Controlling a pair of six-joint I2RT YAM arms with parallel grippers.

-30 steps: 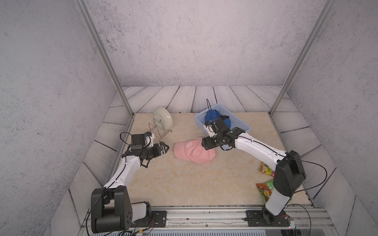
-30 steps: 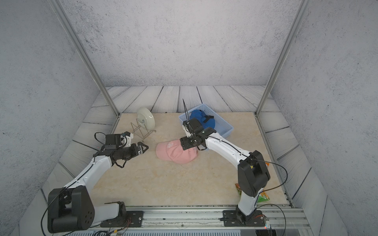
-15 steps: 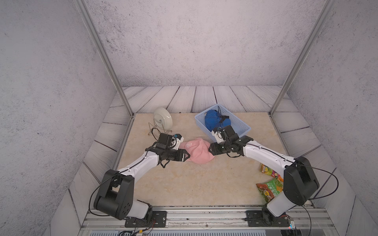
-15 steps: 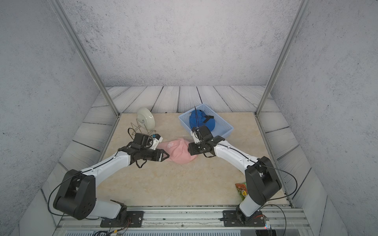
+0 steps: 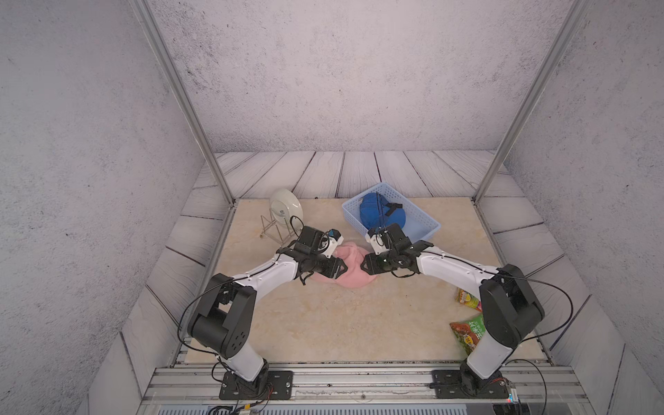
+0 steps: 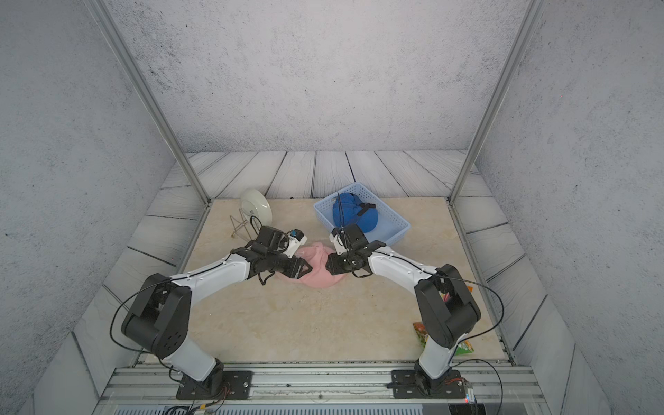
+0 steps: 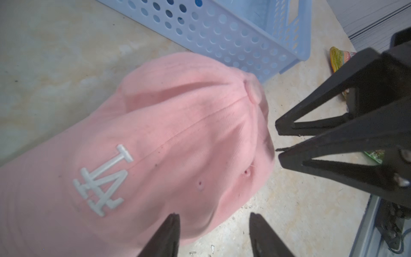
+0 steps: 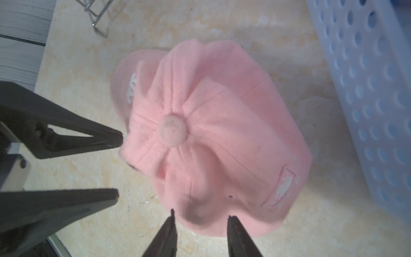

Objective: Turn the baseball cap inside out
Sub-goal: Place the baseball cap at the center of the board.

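Observation:
The pink baseball cap (image 5: pixel 354 269) (image 6: pixel 321 271) lies crown up on the beige tabletop, bunched between my two grippers. Its white logo (image 7: pixel 103 180) and top button (image 8: pixel 172 131) show in the wrist views. My left gripper (image 5: pixel 340 268) (image 7: pixel 214 214) is at the cap's left side, jaws apart, one finger over the fabric and one over bare table. My right gripper (image 5: pixel 363 264) (image 8: pixel 201 213) is at the cap's right side, jaws apart astride a fold of the crown's edge. Each gripper shows in the other's wrist view: the right gripper (image 7: pixel 277 139), the left gripper (image 8: pixel 119 166).
A light blue perforated basket (image 5: pixel 425 221) holding a blue cap (image 5: pixel 381 215) stands just behind the right gripper. A white plate (image 5: pixel 285 208) leans in a wire rack at the back left. Two snack packets (image 5: pixel 467 332) lie by the right arm's base.
My left arm has swung inward to the cap, which is now pushed up into a bunch. Both pairs of jaws have narrowed.

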